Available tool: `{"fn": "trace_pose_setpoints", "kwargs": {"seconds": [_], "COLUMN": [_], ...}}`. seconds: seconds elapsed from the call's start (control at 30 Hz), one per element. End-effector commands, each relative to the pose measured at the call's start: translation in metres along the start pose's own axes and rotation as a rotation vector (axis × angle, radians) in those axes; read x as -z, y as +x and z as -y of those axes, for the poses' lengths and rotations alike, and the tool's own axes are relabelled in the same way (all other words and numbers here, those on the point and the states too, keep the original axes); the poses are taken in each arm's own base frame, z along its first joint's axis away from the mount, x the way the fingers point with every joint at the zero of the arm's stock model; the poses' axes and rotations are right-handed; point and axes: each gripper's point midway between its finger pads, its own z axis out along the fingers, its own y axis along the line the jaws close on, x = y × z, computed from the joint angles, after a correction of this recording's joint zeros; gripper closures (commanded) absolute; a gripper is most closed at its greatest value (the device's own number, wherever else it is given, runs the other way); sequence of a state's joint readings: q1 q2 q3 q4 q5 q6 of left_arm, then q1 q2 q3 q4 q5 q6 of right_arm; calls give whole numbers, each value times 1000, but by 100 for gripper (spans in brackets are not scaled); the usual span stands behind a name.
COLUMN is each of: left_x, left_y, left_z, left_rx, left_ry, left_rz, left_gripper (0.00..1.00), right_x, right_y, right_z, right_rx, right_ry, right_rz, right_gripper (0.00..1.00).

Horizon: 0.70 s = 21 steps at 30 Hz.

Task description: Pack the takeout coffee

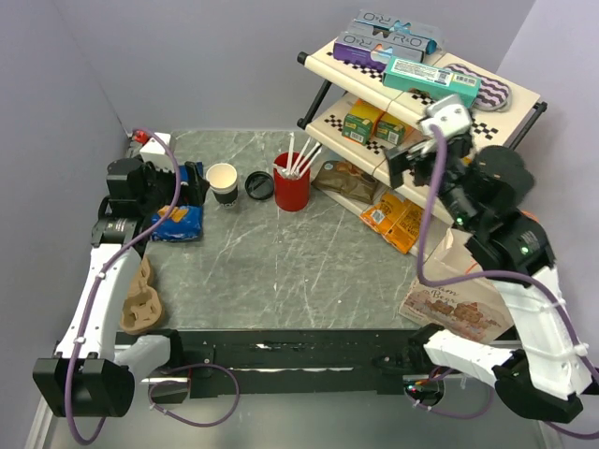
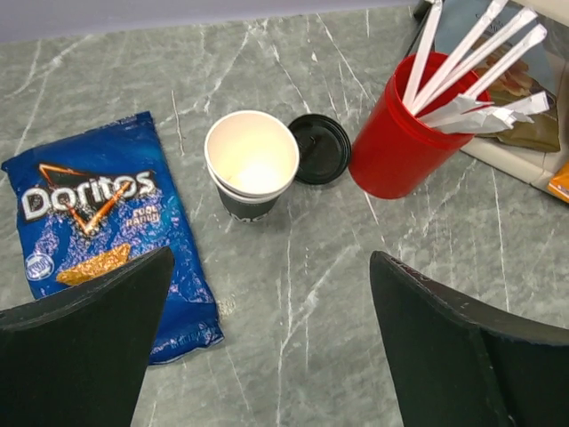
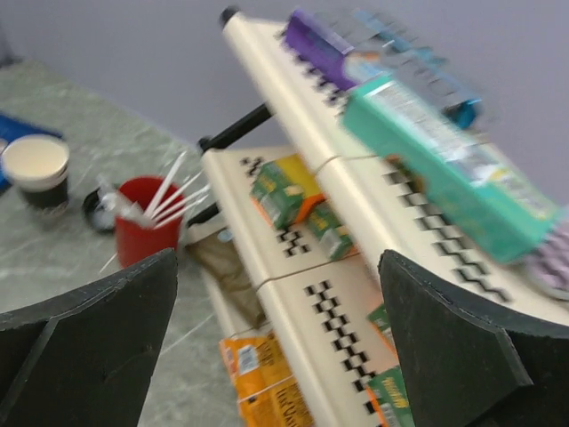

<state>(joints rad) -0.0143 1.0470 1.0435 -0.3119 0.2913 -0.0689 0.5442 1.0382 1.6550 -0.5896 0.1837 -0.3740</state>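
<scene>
Upright toward the table's (image 2: 107,62) far left corner, the cup (image 2: 252,160) stands just ahead of the wide-open, empty left gripper (image 2: 271,260), the nearer one.

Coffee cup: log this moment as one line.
paper cup upright, unlidded | black lid beside it | left gripper open | right gripper open

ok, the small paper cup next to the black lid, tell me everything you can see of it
The paper cup is small, cream-white inside with a dark sleeve below a white rim band. It stands upright on the grey marbled table, open and seemingly empty. Its black lid lies flat close beside it; contact unclear. The Doritos bag lies apart on its other side. Nothing grips it.
</scene>
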Motion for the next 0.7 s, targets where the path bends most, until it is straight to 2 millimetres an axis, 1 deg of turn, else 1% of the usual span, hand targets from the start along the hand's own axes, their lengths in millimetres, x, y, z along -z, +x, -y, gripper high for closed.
{"fn": "trace_pose_setpoints", "kwargs": {"seconds": [0.0, 0.03, 0.07, 0.1, 0.13, 0.17, 0.2, 0.23, 0.27, 0.3, 0.33, 0.37, 0.4, 0.43, 0.47, 0.5, 0.53, 0.57, 0.6, 0.63, 0.67], "left_x": [6, 3, 4, 2, -7, -8, -11, -25, -28, -33, -44, -47, -52, -62, -66, -70, -81, -84, -88, -97, -100], "left_y": [-26, -26, -35, -34, -27, -39, -30, -20, -33, -30, -15, -23, -21, -7, -15, -12, -1, -6, -5, 2, -3], "left_z": [5, 2, 0, -5, -10, -12, -14, -19, -19, -21, -23, -24, -27, -30, -31, -32, -35, -33, -34, -36, -36], "left_rx": [-52, -54, -66, -60, -48, -49, -33, -18, -19, -6, 14, 20, 30, 52, 53, 60, 73, 78, 85, 94, 93], "left_ry": [28, 17, 4, -24, -37, -46, -50, -54, -54, -55, -49, -51, -56, -58, -60, -56, -54, -43, -39, -34, -31], "left_rz": [31, 18, 30, 11, -32, -26, -83, -139, -133, -159, -225, -225, -244, -304, -299, -316, -359, -363, -375, -396, -385], "left_gripper": [4, 5, 6, 6, 7, 12, 15, 20, 22, 24, 26, 31, 33, 35, 40, 41, 45, 47, 48, 49, 50], "right_x": [-14, -13, -12, -13, -11, -8, -8, -7, -8, -12, -15, -20, -22, -21, -24, -22, -21, -19, -18, -18, -16], "right_y": [29, 29, 29, 33, 33, 34, 36, 41, 46, 57, 63, 73, 79, 87, 95, 101, 106, 111, 120, 123, 127], "right_z": [-55, -62, -69, -79, -94, -103, -110, -123, -129, -137, -141, -146, -148, -152, -152, -155, -156, -155, -156, -156, -155], "right_rx": [-34, -42, -48, -37, -40, -41, -27, -34, -38, -46, -50, -58, -67, -66, -69, -69, -67, -62, -61, -61, -63], "right_ry": [-223, -260, -295, -348, -426, -476, -513, -571, -591, -610, -609, -612, -614, -621, -611, -617, -619, -612, -610, -604, -599], "right_rz": [-56, -51, -49, -56, -44, -39, -35, -31, -35, -63, -86, -125, -152, -185, -219, -242, -257, -274, -297, -306, -314], "right_gripper": [0, 0, 0, 0, 0, 0, 0, 0, 0, 0, 0, 0, 1, 1, 2, 2, 2, 2, 2, 2, 2]}}
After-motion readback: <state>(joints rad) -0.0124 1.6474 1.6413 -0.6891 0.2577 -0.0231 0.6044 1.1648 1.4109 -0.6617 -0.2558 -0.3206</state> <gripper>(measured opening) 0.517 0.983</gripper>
